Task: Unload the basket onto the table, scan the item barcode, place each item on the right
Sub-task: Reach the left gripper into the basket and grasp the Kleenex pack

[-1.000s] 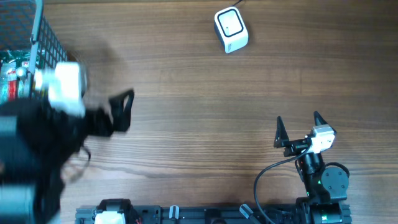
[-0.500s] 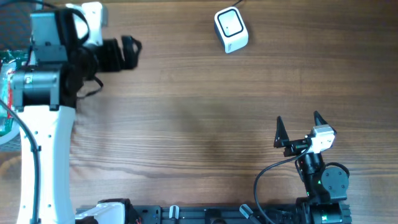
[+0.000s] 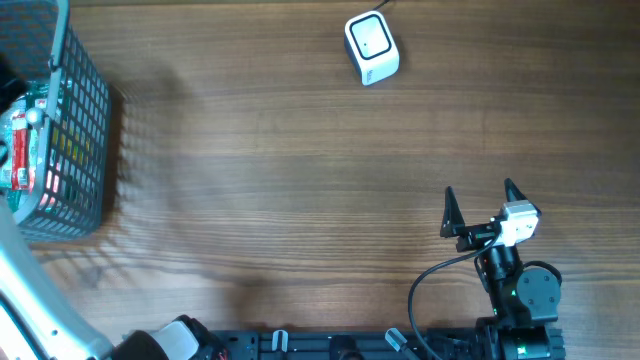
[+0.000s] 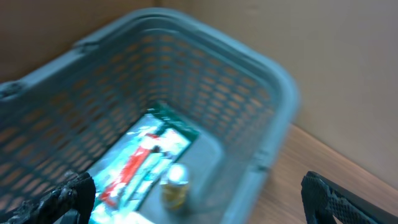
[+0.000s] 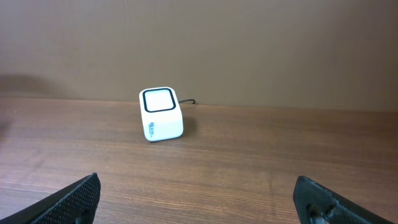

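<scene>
Hanging over the grey plastic mesh basket (image 4: 280,87), the left gripper (image 4: 199,196) is shown by its wrist view with both black fingers (image 4: 65,198) spread to the lower corners of the frame. The jaws are fully apart and nothing is held between them. Inside the basket a green-and-red flat packet (image 4: 146,158) is laid on the floor. A small pale-capped bottle (image 4: 176,182) is seen just beside it, towards 5 o'clock, too blurred for detail.

From overhead, the basket (image 3: 90,120) is set at 9 o'clock on the brown wooden table (image 3: 300,200). Its left side is cut off by the frame edge, and the packet (image 3: 20,150) is glimpsed through the mesh. Only a white arm link (image 3: 35,300) of the left arm is caught, at 8 o'clock.

The white cube-shaped barcode scanner (image 3: 371,47) is placed near the far table edge at 12 o'clock, well apart from the basket. Its dark-framed window is turned upward.

The right gripper (image 3: 480,192) is parked at 5 o'clock, close to the near edge. Its jaws are opened wide and nothing is gripped. A black cable (image 3: 425,285) is looped beside its base.

In the right wrist view the scanner (image 5: 161,114) is framed between the parted fingers (image 5: 78,199). A broad stretch of bare wood is spread between basket, scanner and right gripper.
</scene>
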Robot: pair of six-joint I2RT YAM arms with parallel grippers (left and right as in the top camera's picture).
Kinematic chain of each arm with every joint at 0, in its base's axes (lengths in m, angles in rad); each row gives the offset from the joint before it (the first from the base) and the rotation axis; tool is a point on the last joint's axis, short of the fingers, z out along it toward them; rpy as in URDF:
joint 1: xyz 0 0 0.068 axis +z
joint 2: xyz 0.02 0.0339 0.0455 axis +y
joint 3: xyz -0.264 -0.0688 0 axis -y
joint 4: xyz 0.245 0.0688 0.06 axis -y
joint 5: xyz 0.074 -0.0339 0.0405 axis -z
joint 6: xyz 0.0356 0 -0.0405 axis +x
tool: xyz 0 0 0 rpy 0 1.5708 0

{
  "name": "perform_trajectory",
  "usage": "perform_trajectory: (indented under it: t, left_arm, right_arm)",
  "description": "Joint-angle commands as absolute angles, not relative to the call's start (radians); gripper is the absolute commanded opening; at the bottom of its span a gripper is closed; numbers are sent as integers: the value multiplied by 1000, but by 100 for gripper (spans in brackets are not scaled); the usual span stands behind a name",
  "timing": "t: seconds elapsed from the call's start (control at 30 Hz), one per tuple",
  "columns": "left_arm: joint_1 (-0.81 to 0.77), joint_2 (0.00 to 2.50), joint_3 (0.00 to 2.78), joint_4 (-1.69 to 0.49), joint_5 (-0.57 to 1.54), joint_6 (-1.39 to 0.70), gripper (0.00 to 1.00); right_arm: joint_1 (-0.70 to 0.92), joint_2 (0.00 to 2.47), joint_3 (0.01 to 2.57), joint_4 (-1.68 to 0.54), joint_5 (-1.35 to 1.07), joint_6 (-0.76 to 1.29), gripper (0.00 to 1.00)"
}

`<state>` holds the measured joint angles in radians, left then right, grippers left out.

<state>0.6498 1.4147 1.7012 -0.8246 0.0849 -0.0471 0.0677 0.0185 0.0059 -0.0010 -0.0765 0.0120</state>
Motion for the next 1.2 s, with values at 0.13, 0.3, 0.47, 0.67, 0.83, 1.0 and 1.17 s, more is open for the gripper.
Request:
perform_trajectory:
  t: [0.13,0.3,0.47,0.67,0.83,1.0,1.17]
  left_arm:
    - [759,1578,1719,-950,76,29,98]
    - [781,1666,1719,-1024,77,77,99]
    - [784,1733,1719,-1083,115,135,100]
    - [784,1784,1719,-1160,114,182,100]
    - [784,1819,1719,-1204,114,184,100]
    - [784,1850,1718,-1226,114,184,100]
    - [784,1852,1699,-1216,114,184,100]
  right_arm:
    - [67,18,5,2,-60,1,100]
    - [67,18,5,2,-60,1,100]
    - [67,18,5,2,-60,1,100]
    - [67,18,5,2,-60,1,100]
    - [67,18,5,2,-60,1,100]
    - [67,18,5,2,-60,0,100]
    - [67,18,5,2,-60,1,100]
